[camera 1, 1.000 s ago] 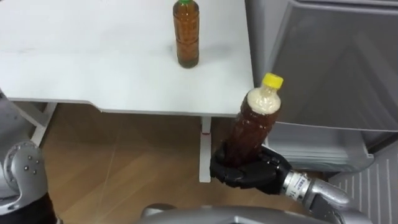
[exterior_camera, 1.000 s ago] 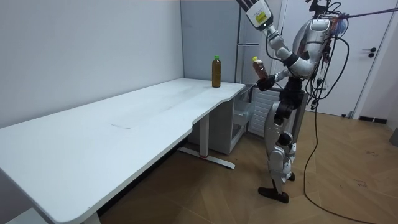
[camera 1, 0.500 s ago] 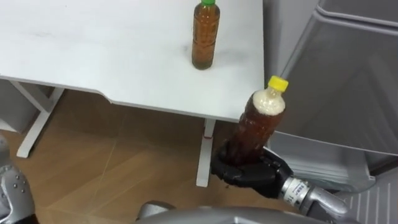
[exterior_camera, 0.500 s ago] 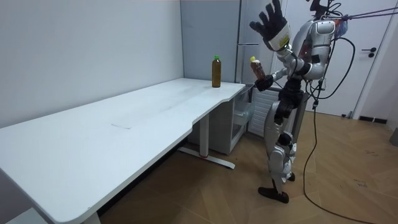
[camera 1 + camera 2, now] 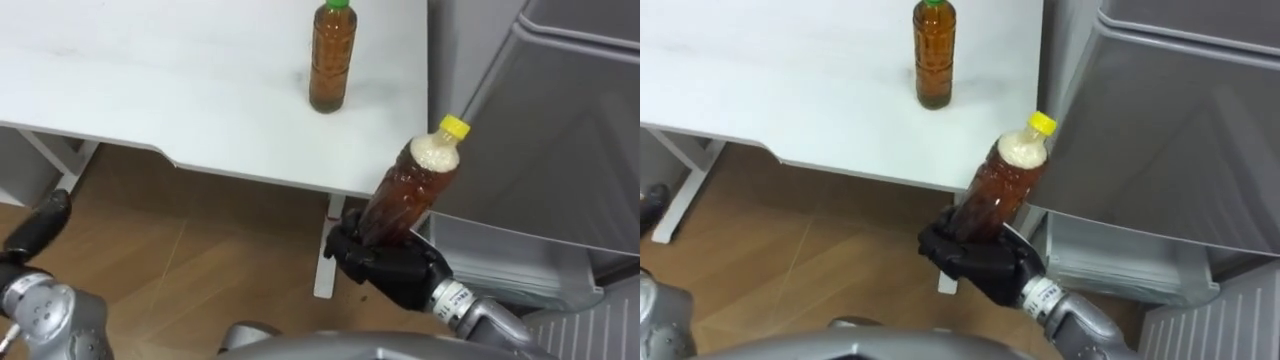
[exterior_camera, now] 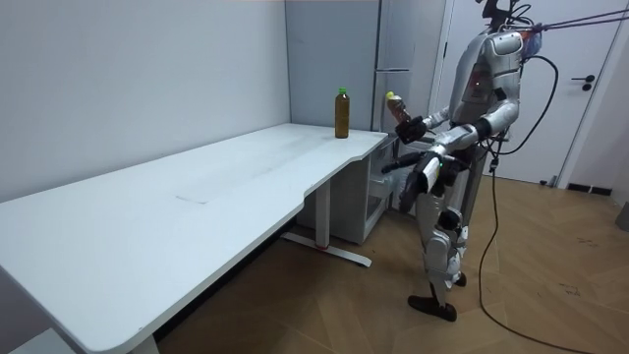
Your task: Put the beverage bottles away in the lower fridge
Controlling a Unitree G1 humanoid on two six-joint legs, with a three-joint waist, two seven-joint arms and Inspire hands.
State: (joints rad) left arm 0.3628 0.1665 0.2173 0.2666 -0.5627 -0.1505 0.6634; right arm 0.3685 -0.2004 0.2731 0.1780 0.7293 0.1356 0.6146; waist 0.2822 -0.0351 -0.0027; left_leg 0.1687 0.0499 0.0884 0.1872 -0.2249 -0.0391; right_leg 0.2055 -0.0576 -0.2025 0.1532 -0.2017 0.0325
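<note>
Bottle with yellow cap [image 5: 412,188] tilted in right hand [image 5: 388,268], fingers curled round its base, beside table [image 5: 150,90] corner. Green-capped bottle [image 5: 331,55] upright on table; left hand [image 5: 38,228] fingers: cannot tell.

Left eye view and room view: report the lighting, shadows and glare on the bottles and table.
Left eye view: soft, even light; the white table is bright without hot spots, the green-capped bottle throws only a faint shadow beside its base, and the yellow-capped bottle in the right hand shows no strong glare. Room view: the floor under the table lies in shadow.
</note>
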